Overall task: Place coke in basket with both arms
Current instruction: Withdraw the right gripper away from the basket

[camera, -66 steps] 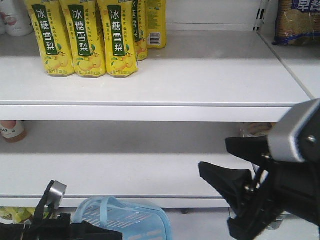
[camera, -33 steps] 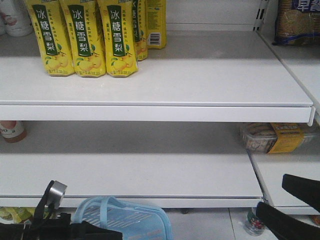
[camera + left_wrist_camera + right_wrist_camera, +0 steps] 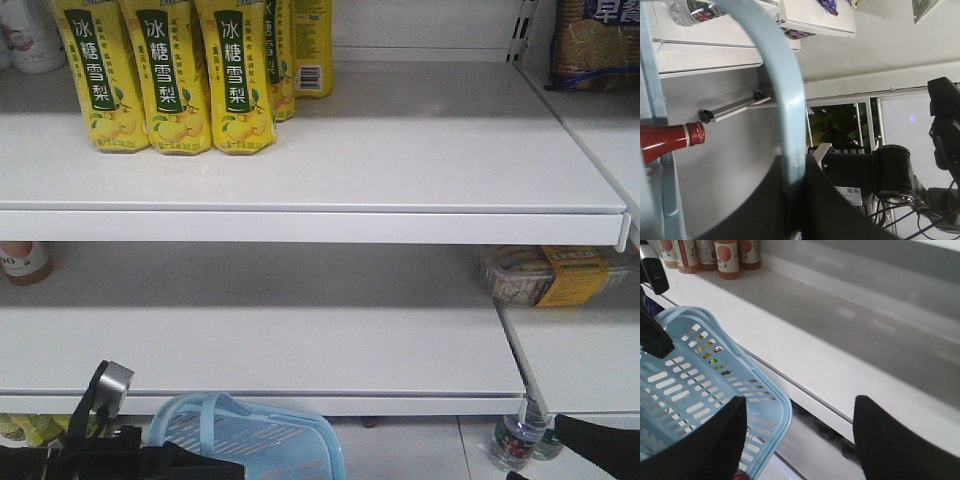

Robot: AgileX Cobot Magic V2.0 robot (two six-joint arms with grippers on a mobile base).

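The coke (image 3: 665,142) shows only its red neck and cap at nine o'clock in the left wrist view, apparently inside the basket (image 3: 760,405). The left gripper (image 3: 790,200) pinches the handle (image 3: 785,110) — holding the basket up. The right gripper (image 3: 800,440) stands spread, empty, at four o'clock.

Yellow pear-drink bottles (image 3: 165,80): grouped upright, upper shelf (image 3: 400,150), rear left. Packaged snack, clear tray with yellow label (image 3: 545,275): lower shelf, right. Orange-labelled bottles (image 3: 727,257): row at shelf back. Clear bottle (image 3: 515,440): on the floor, lower right.
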